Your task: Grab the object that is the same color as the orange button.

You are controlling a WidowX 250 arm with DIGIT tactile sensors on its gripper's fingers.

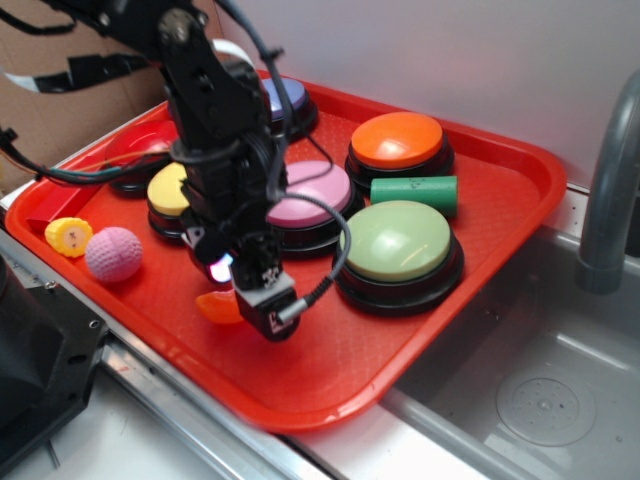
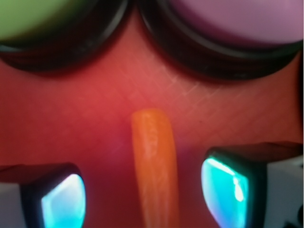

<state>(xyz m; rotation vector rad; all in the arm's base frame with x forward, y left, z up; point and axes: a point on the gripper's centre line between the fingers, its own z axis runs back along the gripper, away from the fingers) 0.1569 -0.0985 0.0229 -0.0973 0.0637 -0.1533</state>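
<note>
Big red tray [image 1: 500, 190] fills the scene, sitting beside a grey sink [image 1: 540, 400] with its faucet pipe [image 1: 610, 180]. On the tray, six dome buttons can be made out: the orange button [image 1: 397, 140] at the back, a green one [image 1: 398, 240], a pink one [image 1: 312, 192], a yellow one [image 1: 168, 188], a purple one [image 1: 287, 96] and a red one [image 1: 150, 150] partly hidden behind the arm. One green cylinder [image 1: 414, 190] lies between orange and green domes. One pink knitted ball [image 1: 113, 253] and one yellow round toy [image 1: 68, 236] sit near the tray's left edge.

Now the black arm [image 1: 215, 130] is down low, and the end effector [image 2: 142, 194] is spread wide, its two glowing pads [image 2: 64, 199] standing either side of the single orange crescent toy [image 2: 154, 166] without touching it. In the wrist view the toy's long axis runs straight away from the camera, tip pointing toward the gap between the green and pink buttons. It lies flat on the tray floor near the front edge.
</note>
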